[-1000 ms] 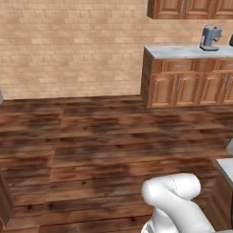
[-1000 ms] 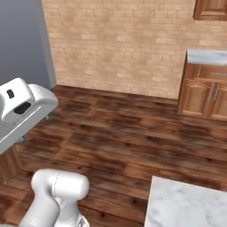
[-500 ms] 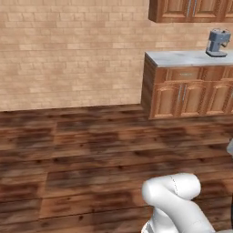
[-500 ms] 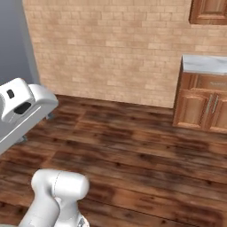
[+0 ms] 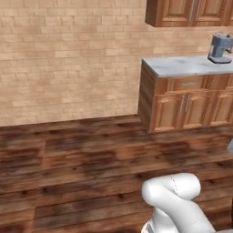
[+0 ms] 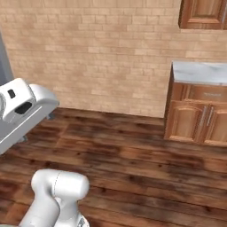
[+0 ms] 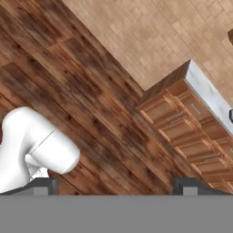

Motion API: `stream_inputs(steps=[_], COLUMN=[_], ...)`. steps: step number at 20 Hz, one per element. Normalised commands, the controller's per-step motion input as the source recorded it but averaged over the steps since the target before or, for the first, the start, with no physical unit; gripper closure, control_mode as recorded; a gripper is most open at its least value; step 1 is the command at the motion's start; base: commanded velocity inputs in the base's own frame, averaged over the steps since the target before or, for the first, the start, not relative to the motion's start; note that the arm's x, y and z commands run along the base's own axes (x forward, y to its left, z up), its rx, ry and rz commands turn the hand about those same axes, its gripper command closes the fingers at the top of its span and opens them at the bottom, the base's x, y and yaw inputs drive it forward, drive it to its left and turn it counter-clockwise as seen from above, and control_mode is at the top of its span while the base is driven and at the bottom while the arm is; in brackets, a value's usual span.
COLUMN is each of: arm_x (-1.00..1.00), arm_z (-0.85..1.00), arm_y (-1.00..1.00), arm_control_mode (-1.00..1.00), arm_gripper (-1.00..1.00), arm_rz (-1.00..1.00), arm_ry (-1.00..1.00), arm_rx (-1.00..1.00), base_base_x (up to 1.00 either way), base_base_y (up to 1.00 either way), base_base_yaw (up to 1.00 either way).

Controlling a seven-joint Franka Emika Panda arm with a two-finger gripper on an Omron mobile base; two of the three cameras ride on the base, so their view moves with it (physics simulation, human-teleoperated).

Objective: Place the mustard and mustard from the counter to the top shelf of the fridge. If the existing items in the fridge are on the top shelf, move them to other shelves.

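With the gripper point(image 7: 118, 184) spread apart and empty, a counter point(image 7: 210, 98) lies well ahead; mustard, judged light and slick, is best clasped mid-body.

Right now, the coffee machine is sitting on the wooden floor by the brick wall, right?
Not quite. The coffee machine sits on top of the marble counter, above the wooden cabinets, not on the floor. The left base view shows it. The counter does stand by the brick wall.

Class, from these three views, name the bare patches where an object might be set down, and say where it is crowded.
Free: the white-grey marble counter from its left end up to the grey coffee machine; also the dark wooden plank floor between the tan brick wall and brown cabinet fronts. Crowded: the counter's right end, around the machine.
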Motion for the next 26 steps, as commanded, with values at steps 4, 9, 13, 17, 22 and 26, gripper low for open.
stream_inputs(steps=[4,9,13,17,22,26], arm_x=[0.0,0.0,0.0,0.0,0.0,0.0], arm_z=[0.0,0.0,0.0,0.0,0.0,0.0], arm_y=[0.0,0.0,0.0,0.0,0.0,0.0], arm_control_mode=[1.0,1.0,1.0,1.0,1.0,1.0], arm_gripper=[-1.0,-1.0,-1.0,-1.0,-1.0,-1.0], arm_rz=[0.0,0.0,0.0,0.0,0.0,0.0], arm_ry=[0.0,0.0,0.0,0.0,0.0,0.0], arm_rx=[0.0,0.0,0.0,0.0,0.0,0.0], base_base_x=[0.7,0.0,0.0,0.0,0.09,0.38], base_base_y=[-0.04,0.0,0.0,0.0,0.0,0.0], base_base_yaw=[-0.59,-0.97,-0.99,-0.98,-0.85,-0.72])
